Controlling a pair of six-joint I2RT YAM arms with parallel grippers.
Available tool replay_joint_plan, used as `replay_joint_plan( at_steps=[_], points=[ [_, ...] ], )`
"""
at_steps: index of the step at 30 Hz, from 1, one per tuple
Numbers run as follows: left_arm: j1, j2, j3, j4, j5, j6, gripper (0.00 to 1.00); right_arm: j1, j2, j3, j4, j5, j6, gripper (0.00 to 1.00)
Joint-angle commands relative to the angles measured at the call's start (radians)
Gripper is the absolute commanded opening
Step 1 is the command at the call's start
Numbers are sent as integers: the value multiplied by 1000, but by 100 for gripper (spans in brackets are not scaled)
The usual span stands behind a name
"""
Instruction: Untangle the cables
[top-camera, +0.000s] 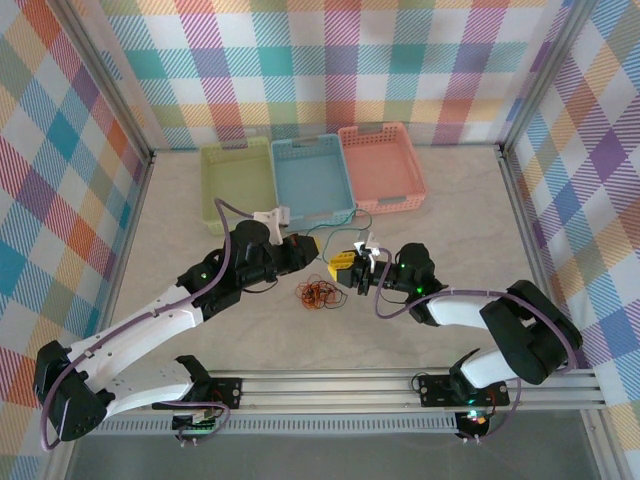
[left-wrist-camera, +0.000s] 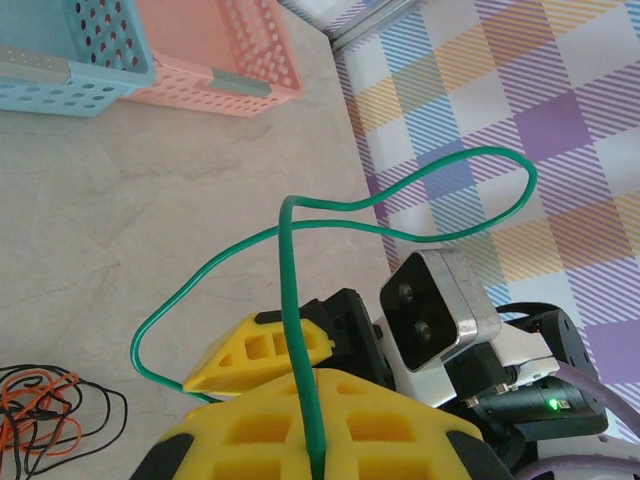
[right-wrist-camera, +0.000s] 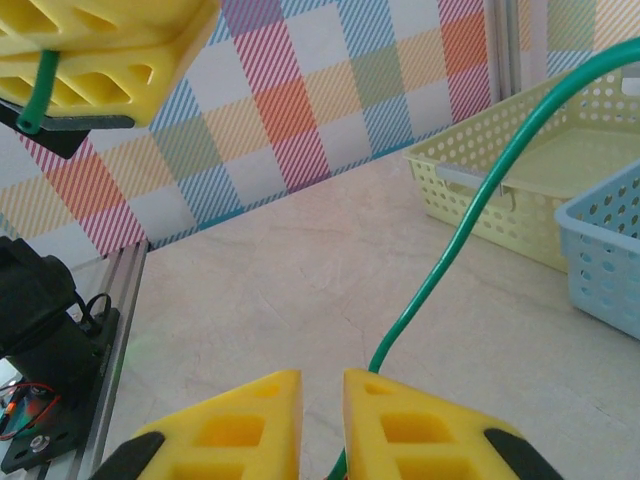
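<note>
green cable is the item in hand, and we find it strung between the two tools. at the left, the left tool is clamped on it: the left wrist view shows the wire pinched between the yellow fingers and rising straight out of them. from there it arches up and away, throws a loop towards the far right wall, and curves back down towards the right tool.

in the right wrist view the right tool's fingers stand almost together with a narrow slot between them. the green wire drops into the foot of that slot, but we cannot tell whether it is pinched or merely passing through. in the top view the two tools sit close, near the middle of the worktop, so the cable's run lies roughly left to right between them with its slack bulging towards the baskets.

the orange and black clump lies on the worktop just on the near side of both tools, between them and about equally near each. we cannot tell whether the green wire is free of it.

in our judgement the coming move turns on drawing the tools apart along that left-to-right line.

behind stand the yellow-green basket, blue basket and pink basket, well clear. the closeness of the two tools is the only hindrance.
</note>
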Motion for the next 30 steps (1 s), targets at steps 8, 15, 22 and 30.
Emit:
replay_joint_plan(
  at_steps=[8,15,22,30],
  points=[
    [-16,-3,19,28,-8,-9,0,5,14,37,-30,-5,-14,35],
    [-25,-10,25,35,6,-18,0,5,17,41,-35,-13,-14,14],
    [-28,-14,30,25,-8,-9,0,4,20,39,-29,-22,-20,0],
    [-28,-60,76,-110,-108,78,0,6,-15,28,-80,84,-33,0]
  ],
)
